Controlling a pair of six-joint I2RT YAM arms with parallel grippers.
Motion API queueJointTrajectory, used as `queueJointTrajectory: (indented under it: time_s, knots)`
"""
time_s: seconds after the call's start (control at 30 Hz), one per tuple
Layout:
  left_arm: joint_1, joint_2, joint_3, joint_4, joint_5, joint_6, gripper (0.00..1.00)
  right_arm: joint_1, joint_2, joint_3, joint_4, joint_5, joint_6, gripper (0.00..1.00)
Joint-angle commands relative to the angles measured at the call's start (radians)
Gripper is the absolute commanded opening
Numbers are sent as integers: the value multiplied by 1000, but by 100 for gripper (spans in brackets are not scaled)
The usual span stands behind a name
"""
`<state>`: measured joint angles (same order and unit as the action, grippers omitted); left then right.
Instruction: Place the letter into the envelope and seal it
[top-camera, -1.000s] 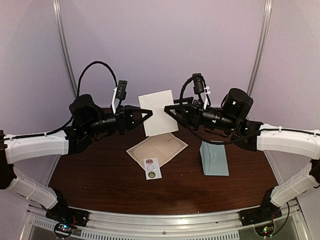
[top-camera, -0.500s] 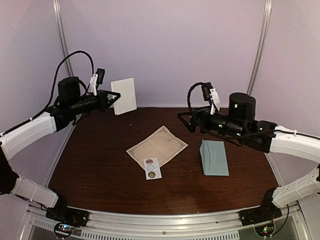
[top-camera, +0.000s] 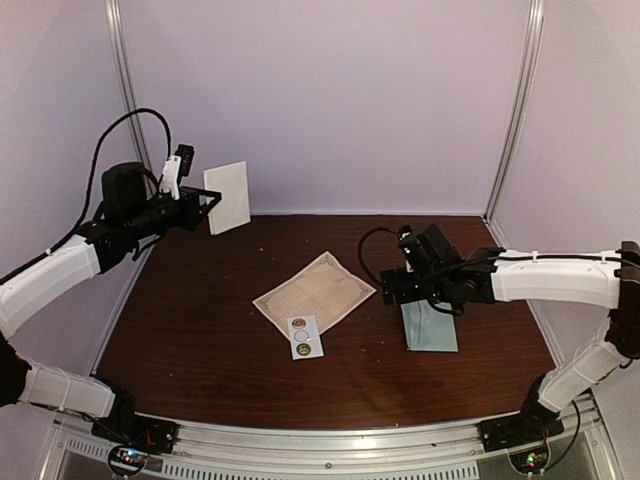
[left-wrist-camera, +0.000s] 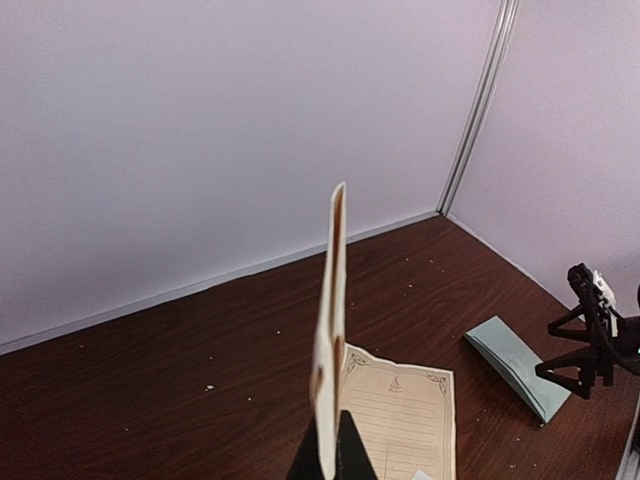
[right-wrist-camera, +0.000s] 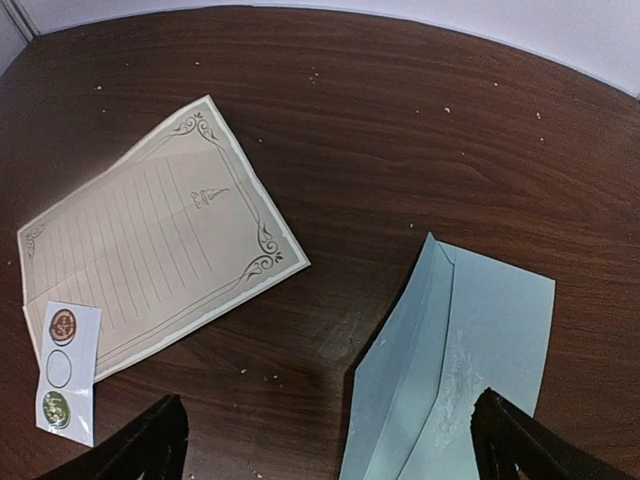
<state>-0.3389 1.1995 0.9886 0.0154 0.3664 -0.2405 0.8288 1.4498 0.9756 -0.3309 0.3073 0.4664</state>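
Observation:
The pale teal envelope (top-camera: 432, 328) lies flat on the right of the brown table, flap side up; it also shows in the right wrist view (right-wrist-camera: 480, 350) and the left wrist view (left-wrist-camera: 515, 360). The cream lined letter (top-camera: 315, 292) with an ornate border lies flat mid-table (right-wrist-camera: 150, 260). My right gripper (top-camera: 405, 292) is open and empty, low over the envelope's left edge (right-wrist-camera: 330, 440). My left gripper (top-camera: 207, 203) is shut on a white folded sheet (top-camera: 228, 197), held upright high at the back left and seen edge-on from the left wrist (left-wrist-camera: 330, 330).
A small white sticker strip (top-camera: 305, 336) with round seals lies on the letter's near corner (right-wrist-camera: 65, 370). White walls and metal corner posts close in the back and sides. Small crumbs dot the wood.
My left arm has carried the white sheet further left and back. My right arm has dropped down and forward from mid-air to just above the envelope.

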Motion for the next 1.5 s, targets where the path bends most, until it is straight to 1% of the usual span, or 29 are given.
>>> queueJointTrajectory:
  time_s: [0.0, 0.1, 0.27, 0.37, 0.5, 0.57, 0.8, 0.9, 0.97, 1.13, 1.17, 1.33, 1.47]
  knots:
    - [6, 5, -10, 18, -12, 13, 0, -39, 43, 14, -17, 55, 41, 100]
    - [6, 5, -10, 18, -10, 13, 0, -50, 84, 19, -5, 50, 40, 99]
    - [6, 2, -8, 7, -9, 12, 0, -55, 160, 44, 4, 43, 35, 93]
    - [6, 0, -8, 2, -12, 12, 0, -58, 205, 55, 4, 40, 39, 86]
    - [6, 7, -9, 1, 3, 1, 0, -67, 247, 61, 5, 46, 49, 73]
    - [6, 11, -7, 1, 8, -1, 0, -72, 262, 57, 9, 51, 54, 71]
    - [6, 8, -8, -3, -14, 3, 0, -93, 299, 33, 34, 42, 53, 53]
    - [6, 11, -8, -3, -16, 4, 0, -92, 301, 28, 33, 38, 50, 41]
    - [6, 15, -8, -3, -13, 3, 0, -95, 297, 24, 30, 34, 49, 32]
    - [6, 16, -7, -6, 1, -1, 0, -95, 269, 5, -1, 16, 60, 1]
    - [6, 13, -7, -5, 3, -2, 0, -94, 256, -1, -9, 7, 63, 0]
    - [6, 1, -14, 0, 7, -8, 0, -92, 170, -35, -57, -51, 68, 0]
    - [6, -4, -15, 0, 11, -13, 0, -72, 84, -64, -112, -112, 109, 0]
